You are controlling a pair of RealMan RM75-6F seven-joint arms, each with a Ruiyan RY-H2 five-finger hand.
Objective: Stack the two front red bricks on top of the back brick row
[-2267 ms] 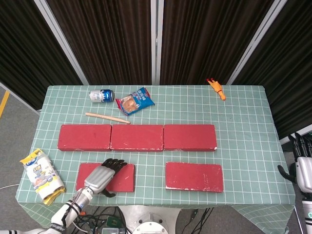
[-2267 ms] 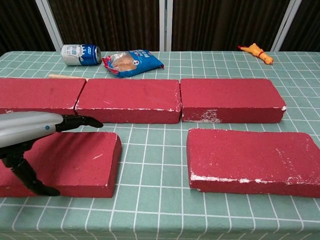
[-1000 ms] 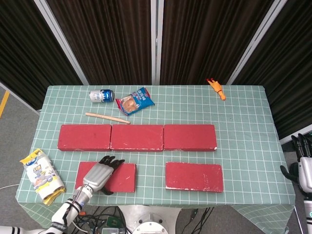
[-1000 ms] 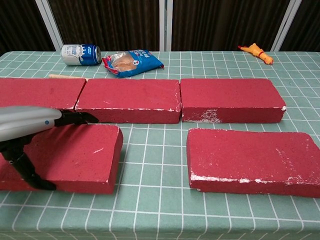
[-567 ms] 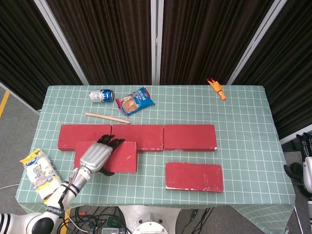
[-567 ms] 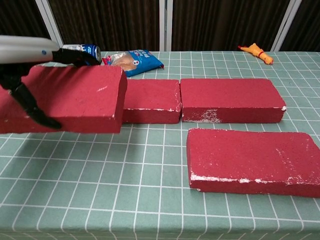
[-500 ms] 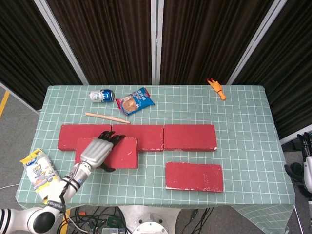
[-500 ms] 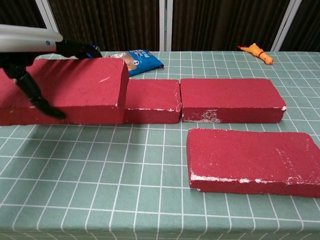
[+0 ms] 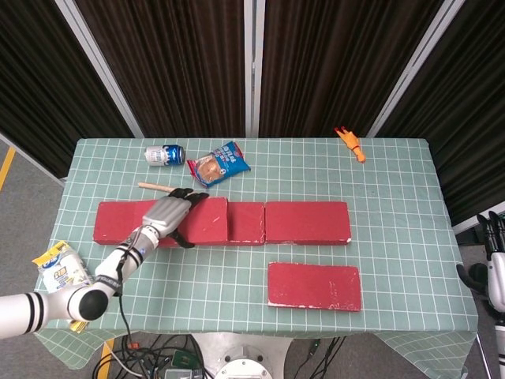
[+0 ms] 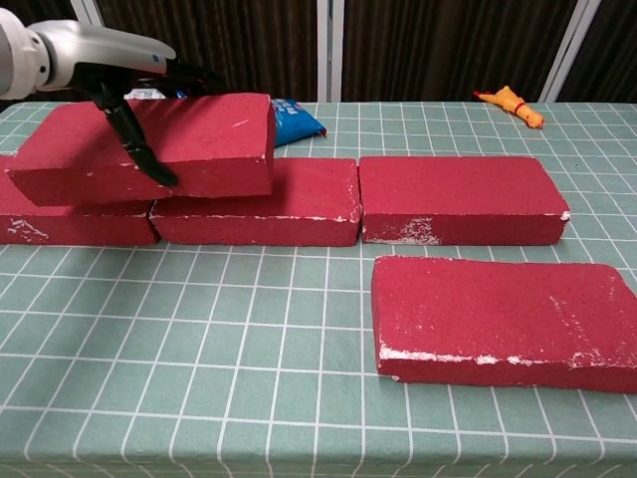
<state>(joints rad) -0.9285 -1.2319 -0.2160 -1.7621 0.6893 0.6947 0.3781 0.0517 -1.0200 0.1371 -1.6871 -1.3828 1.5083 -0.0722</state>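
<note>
Left hand (image 10: 129, 75) clamps rectangular red foam-like brick (image 10: 149, 144) across its width, above back brick row (image 10: 378, 199). Judged light, stiff, non-slip. Right hand's (image 9: 495, 264) state: open, empty.

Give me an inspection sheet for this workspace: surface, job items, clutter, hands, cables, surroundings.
Surface: table under green checked cloth.
Job's things: held brick over the back row, slightly tilted; front brick flat on the cloth.
Clutter: can, snack bag, wooden stick, orange toy, packet at left edge.
Hands: left robot hand grips the held brick; right robot hand off table, holding nothing.
Cables: bundle below the front edge.
Surroundings: dark curtains.
</note>
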